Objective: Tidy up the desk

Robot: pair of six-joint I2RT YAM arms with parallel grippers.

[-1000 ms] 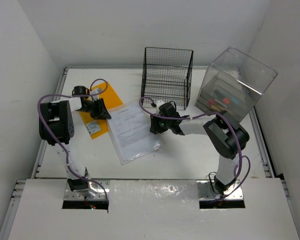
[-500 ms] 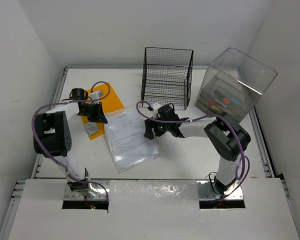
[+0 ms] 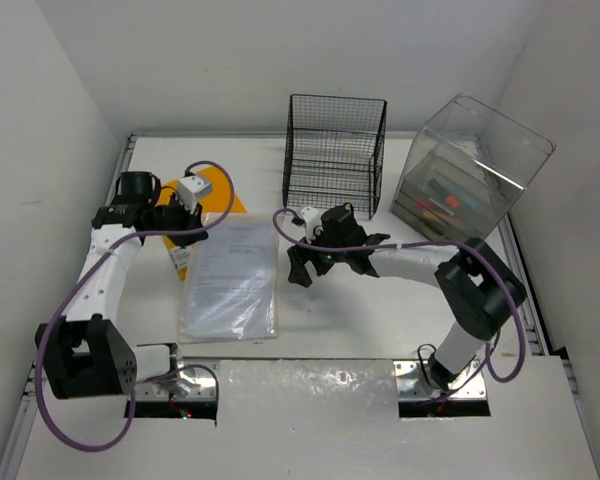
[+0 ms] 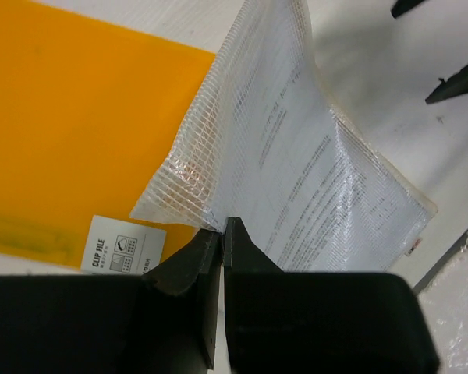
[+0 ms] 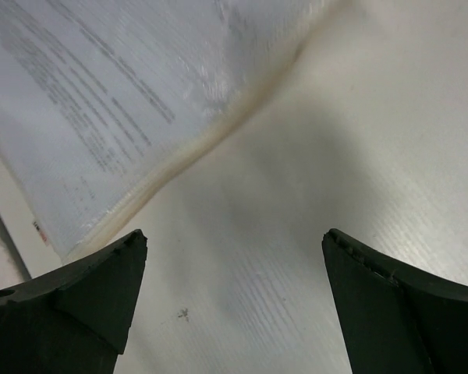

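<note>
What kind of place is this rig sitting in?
Probably a lab test cell staged as an office desk: white walls box in the railed desk, which carries a wire-mesh rack, a clear drawer box and a document pouch.

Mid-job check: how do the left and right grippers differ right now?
The left gripper is shut on a corner of the clear document pouch; the right gripper is open and holds nothing. The left gripper sits where the pouch overlaps the orange file; the right gripper hovers over bare desk beside the pouch's edge. Both are black.
</note>
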